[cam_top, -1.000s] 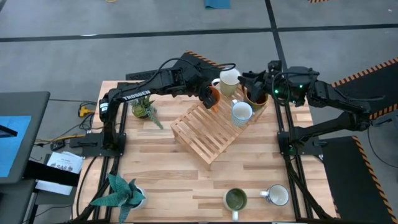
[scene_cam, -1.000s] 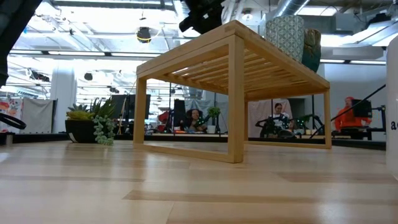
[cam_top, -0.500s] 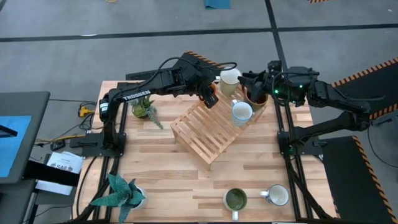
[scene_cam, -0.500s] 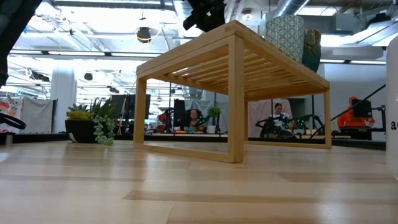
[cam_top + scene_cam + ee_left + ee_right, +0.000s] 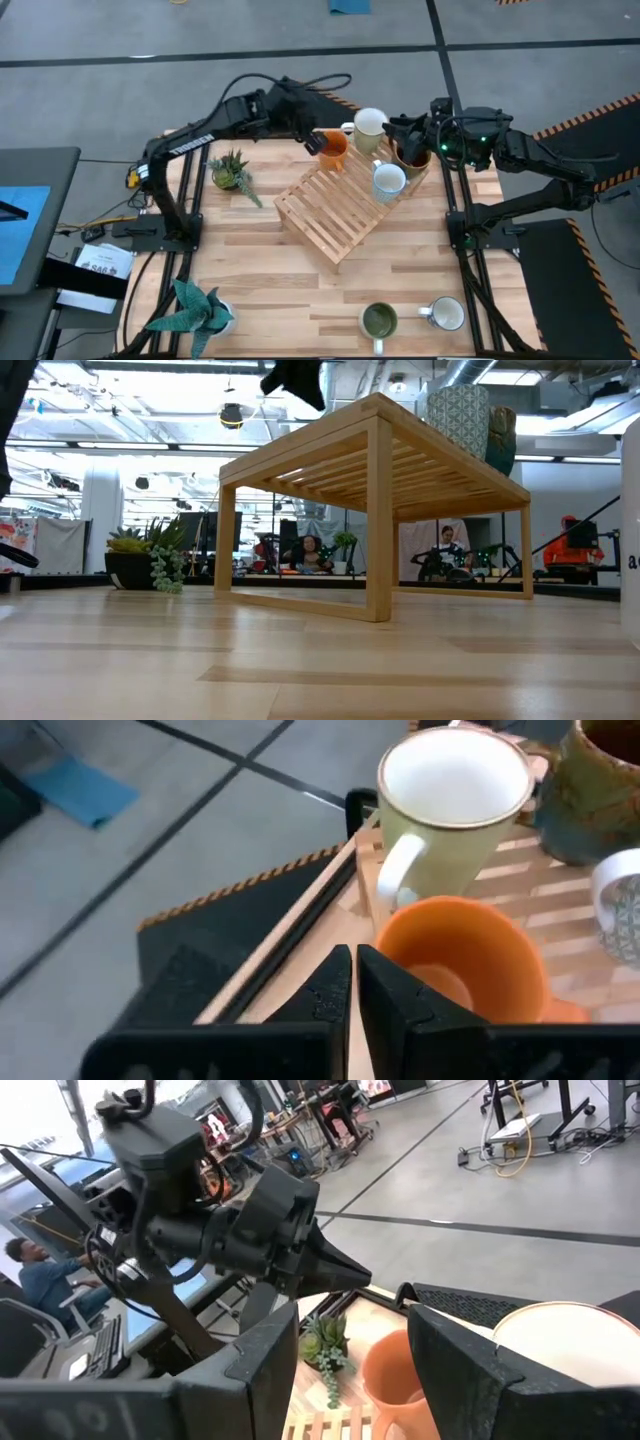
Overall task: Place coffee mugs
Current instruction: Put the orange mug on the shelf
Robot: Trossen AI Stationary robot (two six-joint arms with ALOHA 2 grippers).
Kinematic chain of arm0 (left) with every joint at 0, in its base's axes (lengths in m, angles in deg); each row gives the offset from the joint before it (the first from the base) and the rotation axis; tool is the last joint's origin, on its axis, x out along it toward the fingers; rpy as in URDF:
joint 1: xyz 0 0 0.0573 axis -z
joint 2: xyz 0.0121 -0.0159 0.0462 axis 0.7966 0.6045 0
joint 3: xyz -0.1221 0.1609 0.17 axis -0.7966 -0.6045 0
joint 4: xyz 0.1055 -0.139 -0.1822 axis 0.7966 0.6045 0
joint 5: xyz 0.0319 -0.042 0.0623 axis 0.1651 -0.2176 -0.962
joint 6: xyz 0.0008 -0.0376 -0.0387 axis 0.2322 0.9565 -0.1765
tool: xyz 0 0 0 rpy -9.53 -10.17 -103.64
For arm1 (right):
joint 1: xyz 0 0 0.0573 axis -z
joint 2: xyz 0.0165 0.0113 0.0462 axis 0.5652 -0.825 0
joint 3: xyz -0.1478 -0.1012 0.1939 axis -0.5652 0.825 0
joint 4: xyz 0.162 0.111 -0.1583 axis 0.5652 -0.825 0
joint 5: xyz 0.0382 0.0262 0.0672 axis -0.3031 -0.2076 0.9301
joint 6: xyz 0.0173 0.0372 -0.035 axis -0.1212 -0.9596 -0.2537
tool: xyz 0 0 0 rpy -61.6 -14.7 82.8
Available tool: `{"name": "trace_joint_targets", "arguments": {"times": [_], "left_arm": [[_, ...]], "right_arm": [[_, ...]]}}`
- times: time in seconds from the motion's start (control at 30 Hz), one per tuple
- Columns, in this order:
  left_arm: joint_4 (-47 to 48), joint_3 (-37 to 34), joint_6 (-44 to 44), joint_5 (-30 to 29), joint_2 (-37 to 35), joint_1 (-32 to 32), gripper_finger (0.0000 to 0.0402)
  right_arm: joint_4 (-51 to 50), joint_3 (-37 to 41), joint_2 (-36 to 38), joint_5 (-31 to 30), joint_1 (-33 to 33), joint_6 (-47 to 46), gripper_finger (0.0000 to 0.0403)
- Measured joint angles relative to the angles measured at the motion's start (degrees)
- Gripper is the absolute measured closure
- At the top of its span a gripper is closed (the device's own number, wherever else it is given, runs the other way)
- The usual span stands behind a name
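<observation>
Over on the left side of the table [image 5: 260, 255] two small potted plants sit out of the way, one [image 5: 232, 170] near the far edge and another [image 5: 196, 308] at the near corner. The left gripper [image 5: 313, 139] hovers just beside the far left end of the slatted wooden rack [image 5: 335, 205]; in its wrist view the two dark fingers [image 5: 325, 988] are pressed together with nothing between them, right next to the orange mug [image 5: 333, 149], which stands on the rack's corner. From table height that arm shows only as a dark shape above the rack [image 5: 375, 470].

Just past the orange one stands the cream-white mug [image 5: 369, 129], its handle turned toward the orange mug in the left wrist view [image 5: 452, 805]. Further along the rack sits the pale patterned mug [image 5: 388, 181], upright, and beyond it the dark brown mug [image 5: 411, 153], close beside it on the rack's right end.

The right gripper [image 5: 405, 129] is at that brown mug; its wrist view shows the fingers [image 5: 455, 1365] spread wide apart, with the orange mug [image 5: 400, 1370] and a cream rim [image 5: 570, 1335] in front.

At the near edge of the table, well apart from the rack, two more stand side by side: the mug with a green inside [image 5: 379, 322] and a white mug [image 5: 446, 314]
</observation>
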Motion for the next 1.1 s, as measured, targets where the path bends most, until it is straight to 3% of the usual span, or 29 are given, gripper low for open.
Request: {"name": "trace_joint_targets", "arguments": {"times": [0.1, 0.23, 0.3, 0.4, 0.57, 0.9, 1.1], "left_arm": [[-7.7, -10.6, 2.3, 2.8, -4.4, -1.7, 0.04], [-26.0, -26.5, 7.6, 8.8, -10.3, -3.5, 0.0401], [-33.4, -32.4, 10.9, 8.1, -12.7, -4.3, 0.0401], [-36.5, -38.4, 15.6, 7.2, -13.3, -5.1, 0.0401], [-37.3, -42.5, 23.6, 10.7, -12.7, -4.6, 0.0401], [-42.6, -43.2, 29.6, 12.9, -11.7, -2.1, 0.0401], [-42.8, -43.2, 30.5, 10.2, -11.7, 0.6, 0.0401]], "right_arm": [[-0.5, 0.0, 0.0, 0.0, 0.0, 0.0, 0.0188], [-0.5, 0.0, 0.0, 0.0, 0.0, 0.0, 0.0188], [-0.6, 0.2, 0.0, 0.0, 0.0, 0.0, 0.0188], [-1.1, 0.2, 0.0, 0.0, 0.0, 0.0, 0.0188], [-1.9, 0.3, -0.6, 0.0, 0.0, 0.0, 0.0188], [-1.7, 0.2, -1.9, 0.0, 0.0, 0.0, 0.0188], [-1.6, 0.2, -2.3, 0.0, 0.0, 0.0, 0.0188]]}}
